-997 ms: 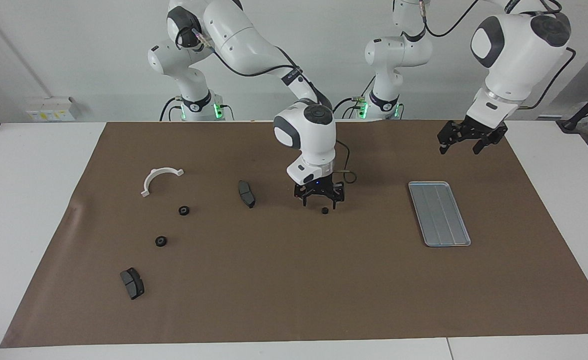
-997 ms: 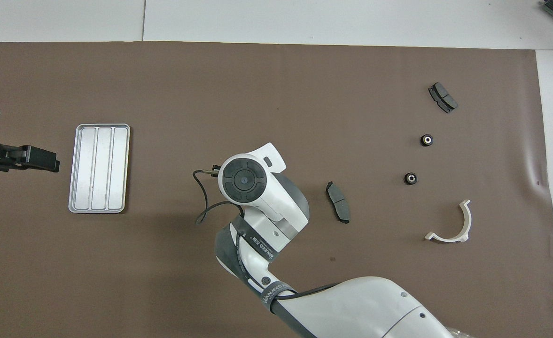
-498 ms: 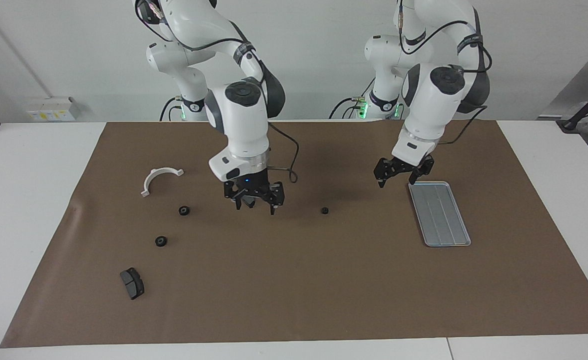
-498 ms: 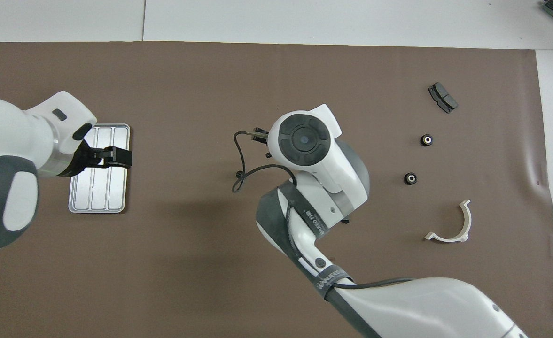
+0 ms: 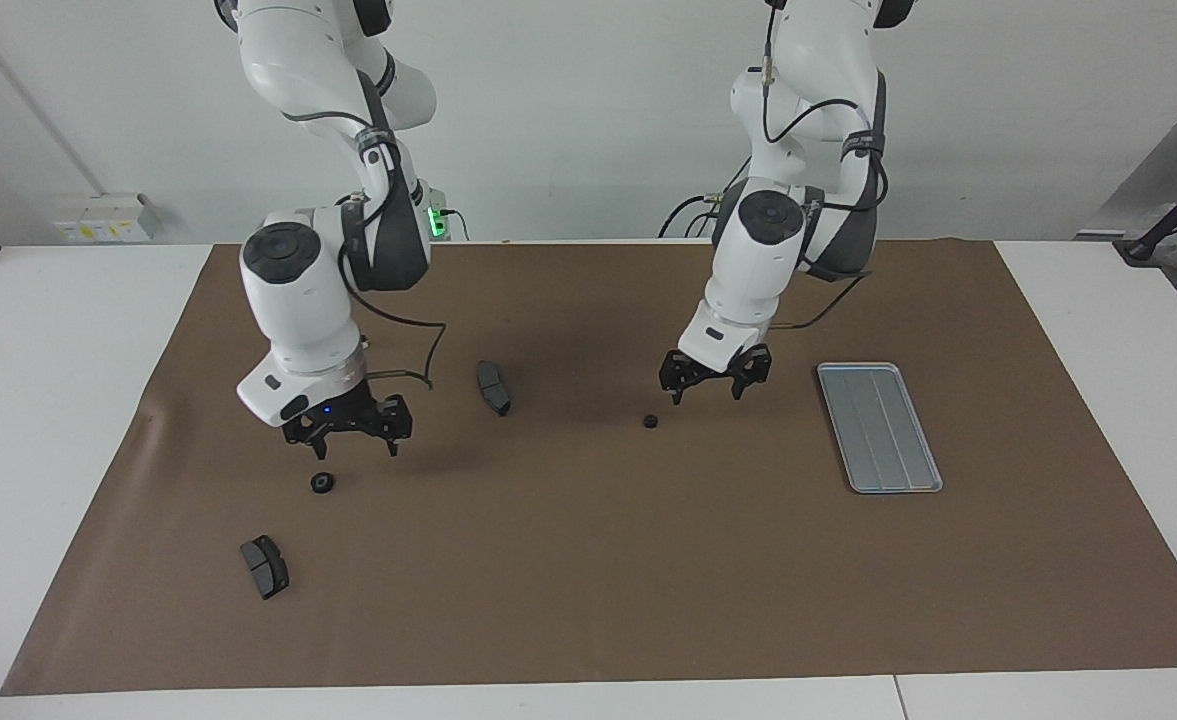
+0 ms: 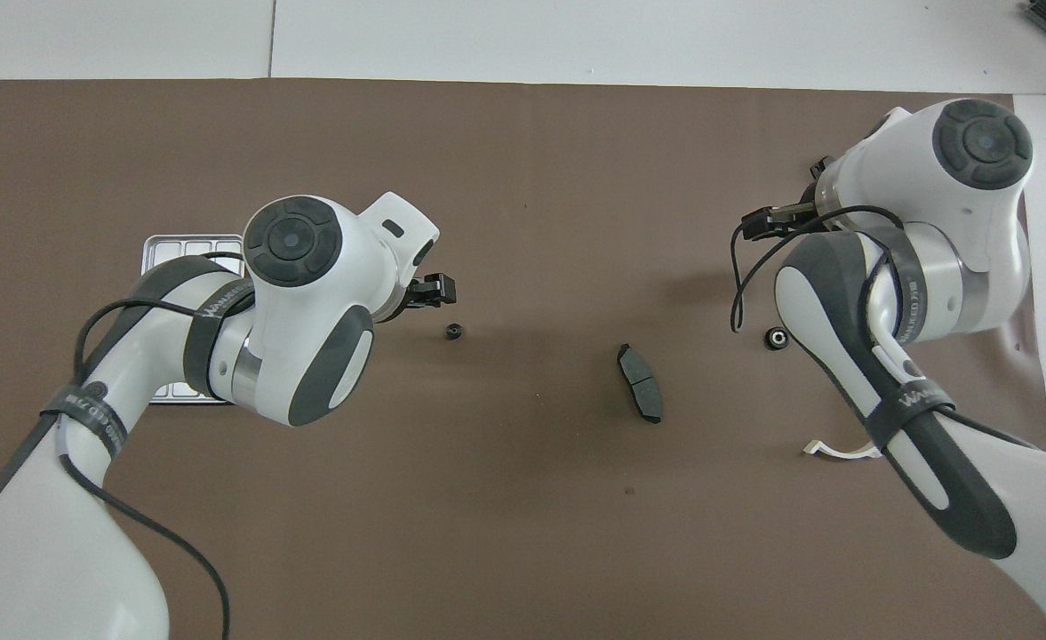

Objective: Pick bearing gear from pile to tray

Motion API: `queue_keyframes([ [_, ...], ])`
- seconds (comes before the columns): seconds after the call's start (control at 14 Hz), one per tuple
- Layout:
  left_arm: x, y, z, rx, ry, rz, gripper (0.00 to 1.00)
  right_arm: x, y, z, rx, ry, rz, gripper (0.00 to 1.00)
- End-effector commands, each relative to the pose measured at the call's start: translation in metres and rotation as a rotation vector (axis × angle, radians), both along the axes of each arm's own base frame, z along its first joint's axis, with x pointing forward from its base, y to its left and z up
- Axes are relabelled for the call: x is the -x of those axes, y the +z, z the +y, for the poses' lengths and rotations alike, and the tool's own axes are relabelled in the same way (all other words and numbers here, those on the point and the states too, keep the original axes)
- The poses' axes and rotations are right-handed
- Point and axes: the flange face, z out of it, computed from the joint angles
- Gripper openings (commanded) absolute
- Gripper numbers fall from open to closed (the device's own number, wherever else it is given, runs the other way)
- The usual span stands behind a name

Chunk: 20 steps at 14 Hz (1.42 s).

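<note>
A lone small black bearing gear [image 5: 651, 421] [image 6: 453, 332] lies at mid-mat. My left gripper [image 5: 708, 392] [image 6: 434, 292] hangs open above the mat beside it, between it and the tray [image 5: 878, 427]. The silver ridged tray lies bare toward the left arm's end; from overhead only its corner [image 6: 176, 244] shows past the left arm. My right gripper [image 5: 353, 445] is open and high over the pile at the right arm's end. One gear [image 5: 322, 483] shows just off its fingertips. Another gear [image 6: 777, 338] shows only from overhead.
A dark brake pad [image 5: 493, 387] [image 6: 640, 396] lies between the two grippers. A second pad [image 5: 265, 566] sits farther from the robots at the right arm's end. Only a tip of the white bracket [image 6: 829, 451] shows, under the right arm.
The right gripper swept from beside the lone mid-mat gear to over the pile. The left gripper swung in past the tray to beside that gear. Both stayed open.
</note>
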Motion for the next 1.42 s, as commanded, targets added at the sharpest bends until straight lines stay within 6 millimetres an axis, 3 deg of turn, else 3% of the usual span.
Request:
queue_keyframes([
  [0.0,-0.005,-0.019,-0.029,-0.002,-0.001,0.004,1.0,0.014,-0.031,-0.045,-0.021,0.102,-0.012,1.0],
  [0.14,0.0,-0.034,-0.042,-0.005,-0.017,0.006,1.0,0.016,-0.053,-0.066,-0.04,0.148,-0.013,1.0],
  [0.43,0.003,-0.05,-0.047,-0.01,-0.024,0.01,1.0,0.015,-0.09,-0.072,-0.098,0.193,-0.02,1.0],
  [0.64,0.012,-0.07,-0.047,-0.019,-0.034,0.021,0.9,0.015,-0.097,-0.071,-0.097,0.192,-0.023,1.0],
  [0.78,0.017,-0.075,-0.048,-0.023,-0.041,0.026,0.86,0.016,-0.106,-0.072,-0.09,0.204,-0.027,1.0],
  [1.0,0.023,-0.08,-0.048,-0.021,-0.047,0.023,0.74,0.019,-0.107,-0.081,-0.092,0.234,-0.004,1.0],
  [1.35,0.032,-0.087,-0.049,-0.029,-0.056,0.038,0.52,0.025,-0.108,-0.08,-0.102,0.231,0.029,1.0],
])
